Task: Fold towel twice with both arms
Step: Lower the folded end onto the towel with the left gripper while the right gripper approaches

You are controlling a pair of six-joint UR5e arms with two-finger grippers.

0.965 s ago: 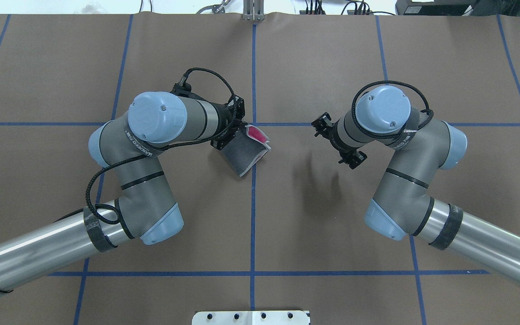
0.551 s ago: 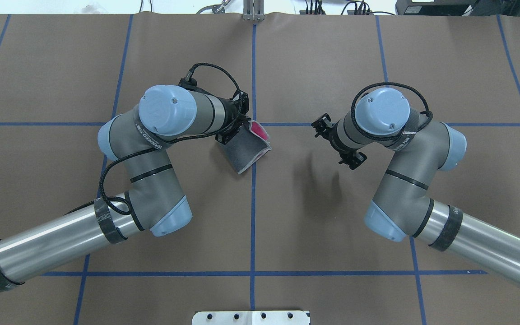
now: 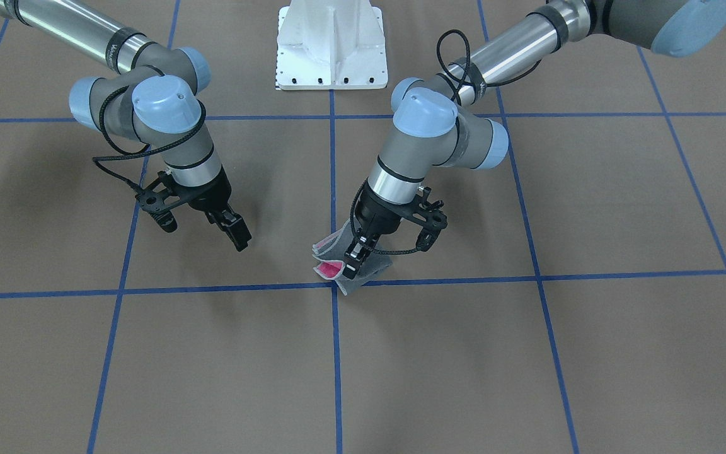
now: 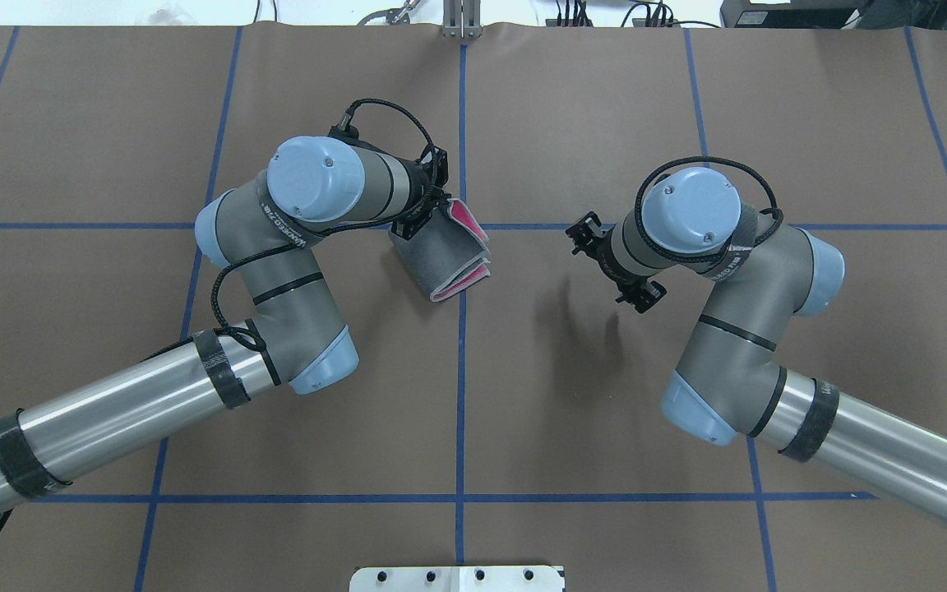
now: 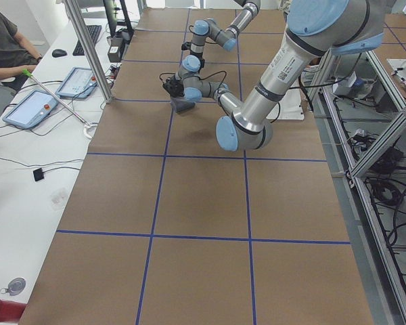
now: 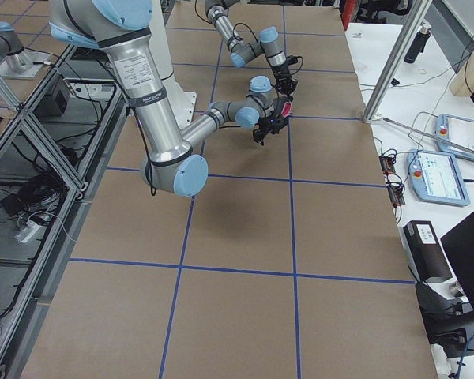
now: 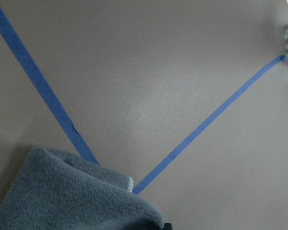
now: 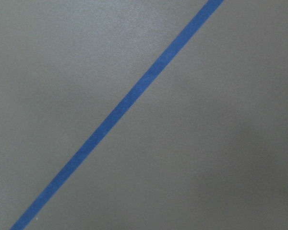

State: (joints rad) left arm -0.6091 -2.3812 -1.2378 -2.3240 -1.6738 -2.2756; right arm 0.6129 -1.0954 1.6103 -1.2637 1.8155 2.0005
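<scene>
The towel (image 4: 441,263) is folded over on itself near the middle tape cross, dark grey outside with its pink face showing at the open mouth (image 3: 330,269). One end rests on the table and the other is lifted. My left gripper (image 3: 355,257) is shut on the lifted edge, and grey terry (image 7: 72,196) fills the lower left of the left wrist view. My right gripper (image 3: 237,236) hangs open and holds nothing, well to the side of the towel. The right wrist view shows only brown table and a blue tape line (image 8: 120,110).
The white bolted pedestal (image 3: 331,44) stands at the robot's side of the table. Blue tape lines (image 4: 461,370) divide the brown cover into squares. A person (image 5: 7,47) sits at a side desk with tablets, off the table.
My left arm has swung toward the far side and centre, carrying the towel's held edge over so the fold is tighter. The right arm has shifted only slightly.
</scene>
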